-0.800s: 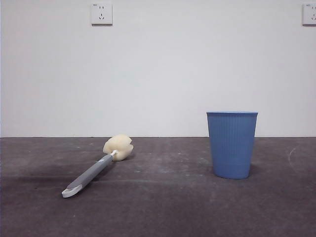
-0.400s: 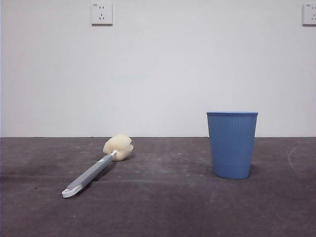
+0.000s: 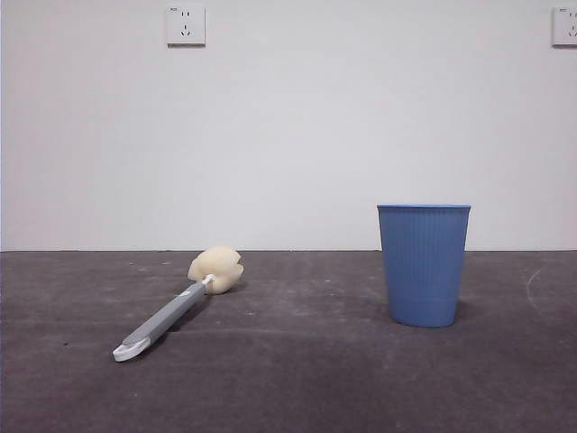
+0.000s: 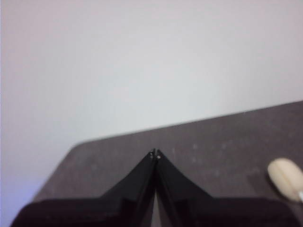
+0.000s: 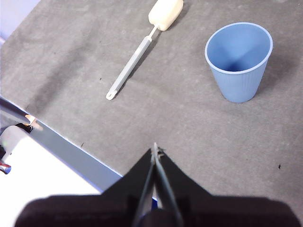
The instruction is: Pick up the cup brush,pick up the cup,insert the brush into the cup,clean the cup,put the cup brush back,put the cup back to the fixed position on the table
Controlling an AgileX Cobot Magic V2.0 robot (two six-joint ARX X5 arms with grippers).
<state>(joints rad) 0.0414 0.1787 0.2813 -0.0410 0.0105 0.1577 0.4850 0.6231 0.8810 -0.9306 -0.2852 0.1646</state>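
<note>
The cup brush (image 3: 171, 311) lies flat on the table (image 3: 297, 379) at the left, its cream sponge head toward the back wall and its white looped tip toward the front; it also shows in the right wrist view, cup brush (image 5: 137, 52). The blue ribbed cup (image 3: 424, 263) stands upright and empty at the right, cup (image 5: 239, 61). My left gripper (image 4: 155, 153) is shut and holds nothing, high over the table, with only the sponge head (image 4: 286, 178) in its view. My right gripper (image 5: 155, 150) is shut and empty, high above the table's front edge, apart from both things.
A white wall stands behind the table with a socket (image 3: 186, 25) at upper left and another (image 3: 565, 25) at upper right. The right wrist view shows the table's front edge (image 5: 71, 149) with white equipment (image 5: 19, 142) beyond it.
</note>
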